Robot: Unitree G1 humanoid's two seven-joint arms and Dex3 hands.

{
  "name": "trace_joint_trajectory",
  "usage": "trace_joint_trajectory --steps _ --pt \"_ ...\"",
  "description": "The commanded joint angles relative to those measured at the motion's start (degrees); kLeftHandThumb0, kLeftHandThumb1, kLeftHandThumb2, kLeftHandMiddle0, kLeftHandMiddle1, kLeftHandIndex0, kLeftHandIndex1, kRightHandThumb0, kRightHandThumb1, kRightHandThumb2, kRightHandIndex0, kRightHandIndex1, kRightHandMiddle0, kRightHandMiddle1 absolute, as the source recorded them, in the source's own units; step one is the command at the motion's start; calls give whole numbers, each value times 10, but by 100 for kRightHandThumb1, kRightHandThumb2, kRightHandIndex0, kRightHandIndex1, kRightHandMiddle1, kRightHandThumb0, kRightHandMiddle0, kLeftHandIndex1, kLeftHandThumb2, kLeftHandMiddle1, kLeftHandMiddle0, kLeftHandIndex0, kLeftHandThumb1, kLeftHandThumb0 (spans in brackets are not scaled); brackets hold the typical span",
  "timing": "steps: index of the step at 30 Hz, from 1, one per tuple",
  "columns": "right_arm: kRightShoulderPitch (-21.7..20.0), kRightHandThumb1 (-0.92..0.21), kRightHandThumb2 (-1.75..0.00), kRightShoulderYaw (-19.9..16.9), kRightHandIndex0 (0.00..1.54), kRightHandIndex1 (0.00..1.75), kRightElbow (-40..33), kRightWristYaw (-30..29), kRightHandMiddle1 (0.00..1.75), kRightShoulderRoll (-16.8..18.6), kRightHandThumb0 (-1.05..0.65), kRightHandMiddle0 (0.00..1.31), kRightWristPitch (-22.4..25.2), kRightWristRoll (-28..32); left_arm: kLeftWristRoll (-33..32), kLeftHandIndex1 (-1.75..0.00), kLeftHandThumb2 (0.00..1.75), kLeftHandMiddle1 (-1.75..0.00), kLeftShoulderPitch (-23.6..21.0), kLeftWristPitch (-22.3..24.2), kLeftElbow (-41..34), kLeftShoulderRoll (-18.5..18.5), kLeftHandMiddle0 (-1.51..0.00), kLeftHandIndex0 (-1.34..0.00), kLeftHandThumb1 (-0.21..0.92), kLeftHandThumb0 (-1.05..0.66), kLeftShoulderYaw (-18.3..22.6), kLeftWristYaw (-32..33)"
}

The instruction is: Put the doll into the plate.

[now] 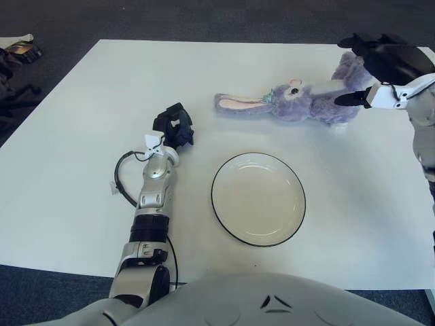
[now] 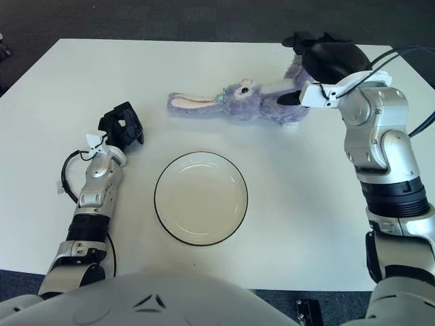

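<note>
Purple plush doll (image 1: 299, 102) lies beyond plate (image 1: 258, 198), flat on counter (image 1: 81, 149). Right hand (image 2: 319, 64) over its body end, fingers (image 2: 289, 99) spread, holding nothing: close round torso, not ears, w/ firm grip. Left hand (image 1: 174, 127) idle left of plate.

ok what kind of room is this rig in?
Looks like an office or lab test space, not a home: a plain white table on dark carpet, set only with a staged plush rabbit doll and an empty plate. Clutter lies on the floor at far left.

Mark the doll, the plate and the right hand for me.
doll (image 1: 299, 102), left eye view, on its purple head.
plate (image 1: 258, 198), left eye view, on its bare middle.
right hand (image 2: 325, 56), right eye view, on the black palm over the doll's rear.
</note>
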Motion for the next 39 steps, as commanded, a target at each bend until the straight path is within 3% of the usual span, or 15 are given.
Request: trace_joint_trajectory --steps 1,9,19,22,23,25,26,28,31,35,39 --pt "-22 -80 -34 15 0 52 4 34 52 -11 -105 0 4 -6 4 -175 97 -175 28 -1 25 -1 -136 -107 70 -49 -1 3" --pt "-43 -79 -32 62 0 63 -5 92 51 9 -105 0 49 -47 -4 -175 97 -175 26 -6 28 -3 -134 -105 70 -49 1 -3" --pt "-54 -81 -31 72 4 81 9 94 49 32 -105 0 51 -42 -2 -175 97 -175 25 -3 28 -2 -134 -104 70 -49 2 3" --pt "-57 -80 -30 76 11 129 13 96 50 37 -105 0 52 -46 0 -175 97 -175 26 -3 27 -2 -134 -105 71 -49 2 4" --pt "-59 -80 -30 79 11 136 16 97 50 41 -105 0 53 -47 -1 -175 97 -175 27 -4 26 -2 -134 -105 71 -49 3 3" --pt "-63 -79 -29 83 43 159 20 99 52 46 -105 0 55 -48 -2 -175 97 -175 27 -5 26 -3 -134 -105 71 -49 3 3" --pt "-65 -79 -29 85 47 162 25 99 52 49 -105 0 56 -48 -3 -175 97 -175 27 -5 26 -3 -134 -104 71 -49 3 2" --pt "-69 -78 -28 88 75 170 34 97 57 55 -105 0 56 -47 -3 -175 97 -175 27 -5 25 -3 -134 -105 71 -49 4 2" --pt "-83 -75 -28 96 98 173 87 70 63 67 -102 0 33 -39 -2 -175 97 -175 28 -7 26 -2 -135 -106 70 -49 3 2" --pt "-91 -73 -28 97 108 174 125 56 67 75 -97 0 13 -24 -2 -175 97 -175 28 -8 26 -3 -135 -106 70 -49 3 2" --pt "-99 -58 -50 99 99 175 153 47 68 82 -87 0 0 -18 -4 -175 97 -175 28 -7 26 -3 -135 -105 70 -49 4 2"
